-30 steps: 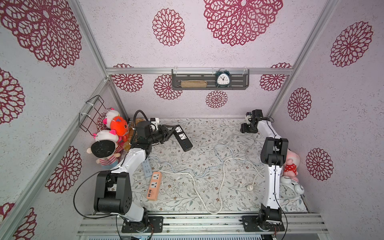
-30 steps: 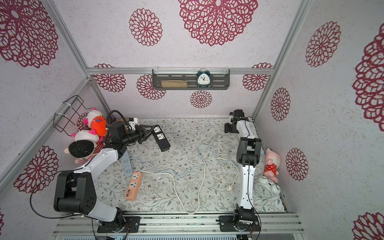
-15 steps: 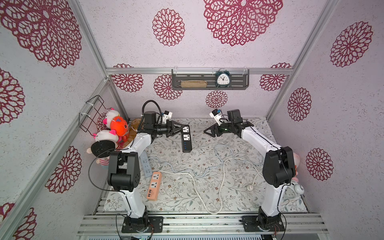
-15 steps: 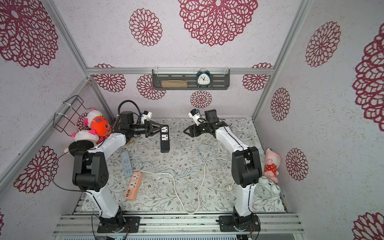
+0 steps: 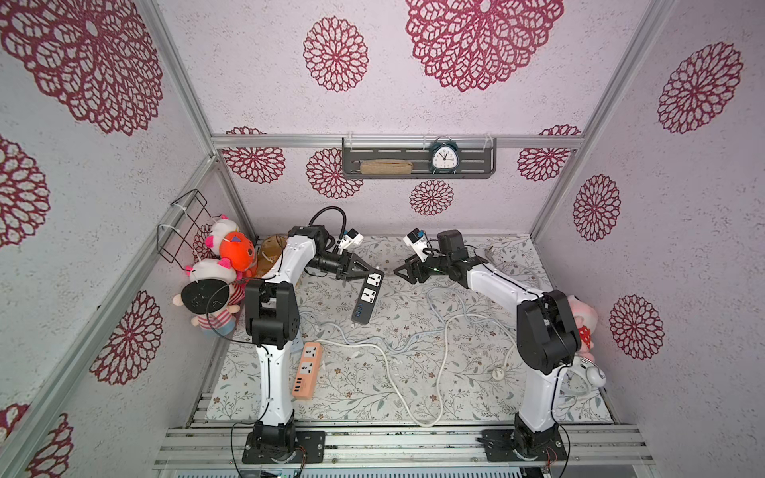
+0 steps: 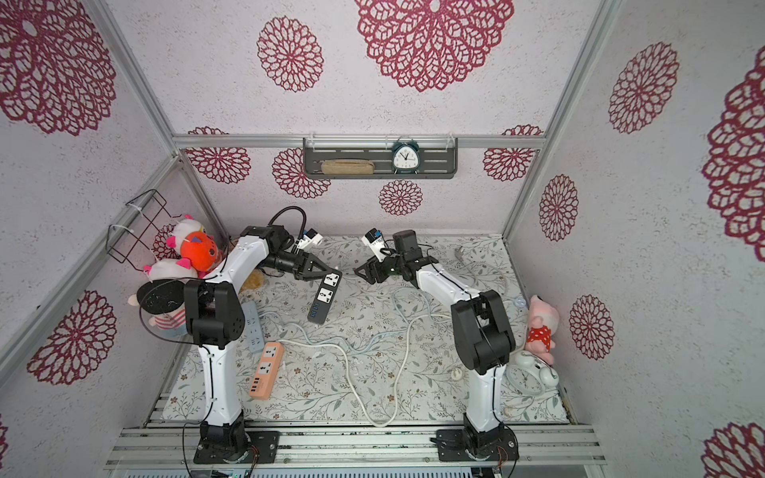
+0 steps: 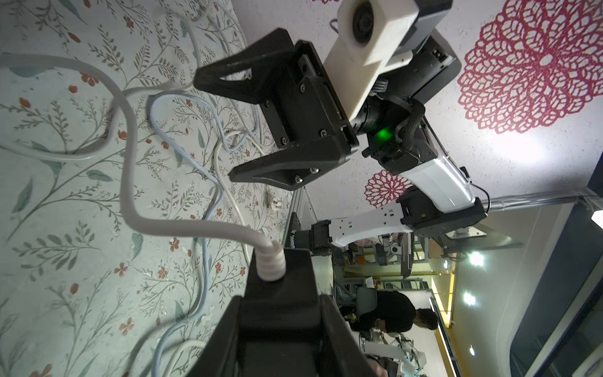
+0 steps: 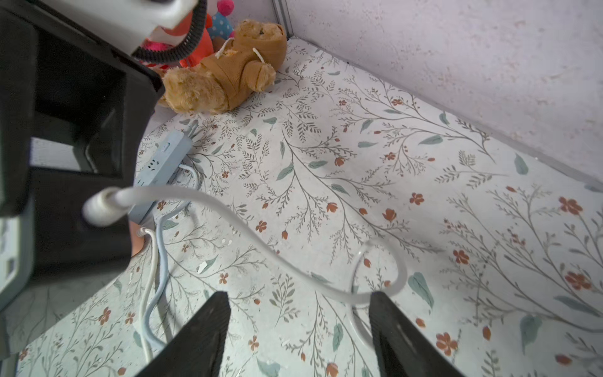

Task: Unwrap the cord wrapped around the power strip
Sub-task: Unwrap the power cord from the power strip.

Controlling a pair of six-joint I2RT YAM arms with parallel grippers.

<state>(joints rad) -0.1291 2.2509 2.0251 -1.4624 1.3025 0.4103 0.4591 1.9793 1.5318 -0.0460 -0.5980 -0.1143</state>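
since half a second ago my right hand (image 5: 403, 276) has crept closer to the dark power strip (image 5: 366, 300), fingers spread. left hand (image 5: 368, 271) stays pinched on its cord end, strip dangling over the tabletop (image 5: 414, 372), white cord (image 7: 128, 163) trailing loose. the strip's print is too small to read.

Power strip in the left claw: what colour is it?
The power strip is black with white socket faces; it shows best in a top view.
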